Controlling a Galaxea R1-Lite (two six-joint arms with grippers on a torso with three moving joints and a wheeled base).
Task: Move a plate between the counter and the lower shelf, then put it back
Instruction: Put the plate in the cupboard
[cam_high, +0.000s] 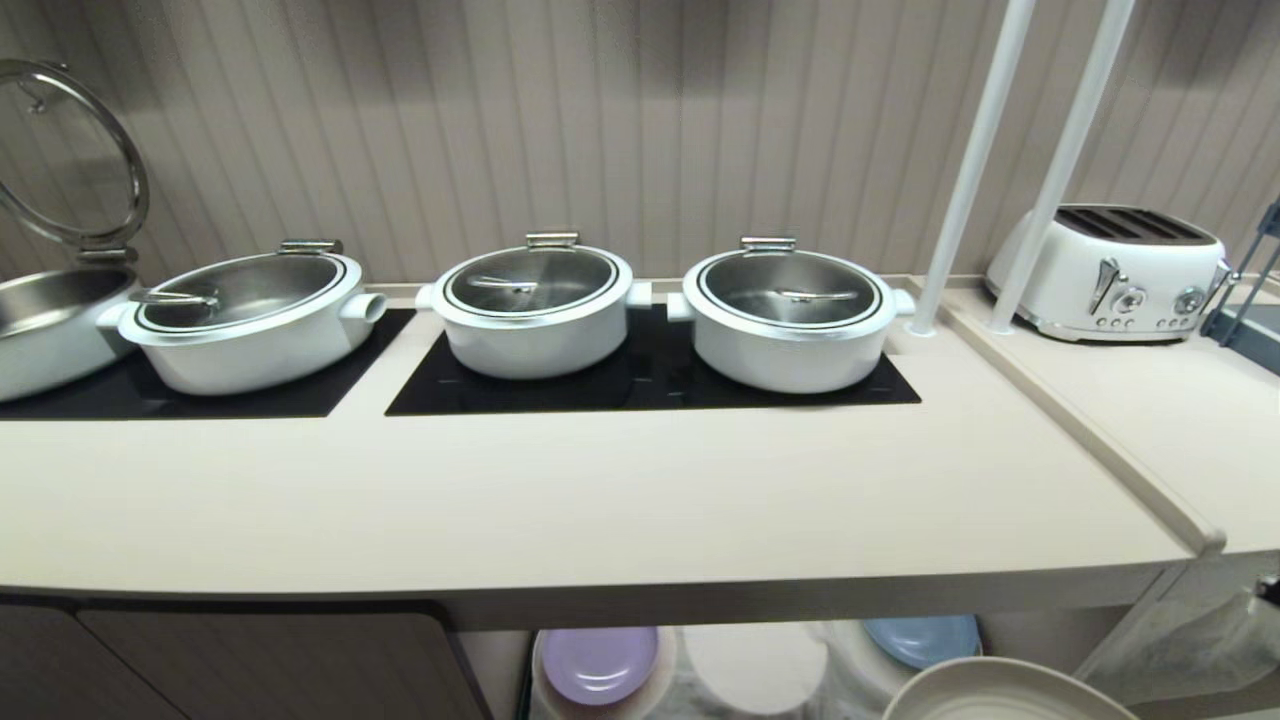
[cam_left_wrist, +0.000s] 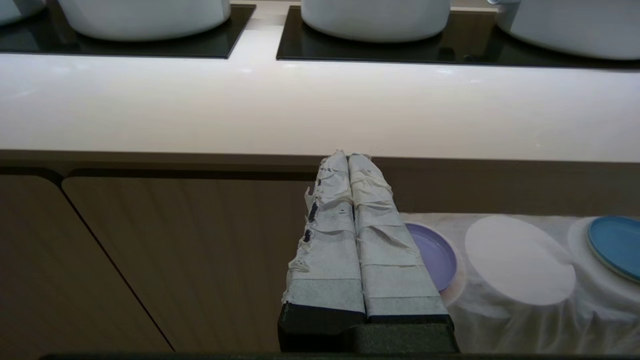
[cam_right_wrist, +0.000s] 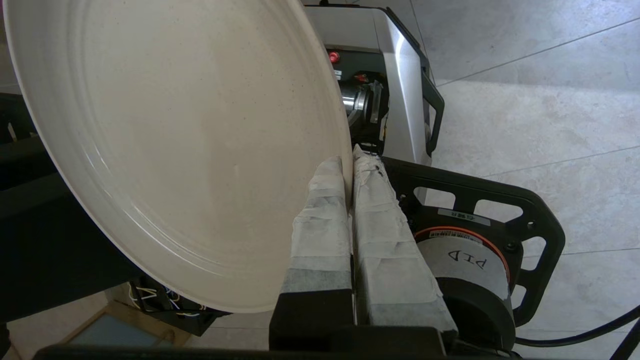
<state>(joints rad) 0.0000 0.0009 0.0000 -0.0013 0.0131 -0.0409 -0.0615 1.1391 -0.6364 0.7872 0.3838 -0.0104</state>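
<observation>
The right gripper (cam_right_wrist: 348, 165) has its taped fingers (cam_right_wrist: 320, 220) pinched tight on the rim of the cream plate (cam_right_wrist: 185, 145). In the right wrist view the plate is held up in the air, roughly level, with the grey floor (cam_right_wrist: 540, 110) and the robot's own base (cam_right_wrist: 400, 90) behind it. In the head view only the top edge of the plate (cam_high: 1000, 695) peeks in at about 5 o'clock, below the front edge of the counter (cam_high: 600, 500). Nothing lies on the bare front part of the counter. Four white pots with shiny lids stand in a row on the black panels (cam_high: 650, 385) at 12 o'clock, and a white toaster (cam_high: 1110, 270) sits far off at 2 o'clock. Under the counter, at 6 o'clock, is the lower shelf (cam_high: 690, 690) with white cloth on it. A lilac plate (cam_high: 598, 663) rests on one round pad there, a blue plate (cam_high: 925, 638) rests on another, and the round pad (cam_high: 755, 665) between them has nothing on it. The left gripper (cam_left_wrist: 348, 157) hangs in front of the brown cabinet door (cam_left_wrist: 200, 250), below the counter edge, and its taped fingers (cam_left_wrist: 330, 240) are pressed together with nothing between them.
</observation>
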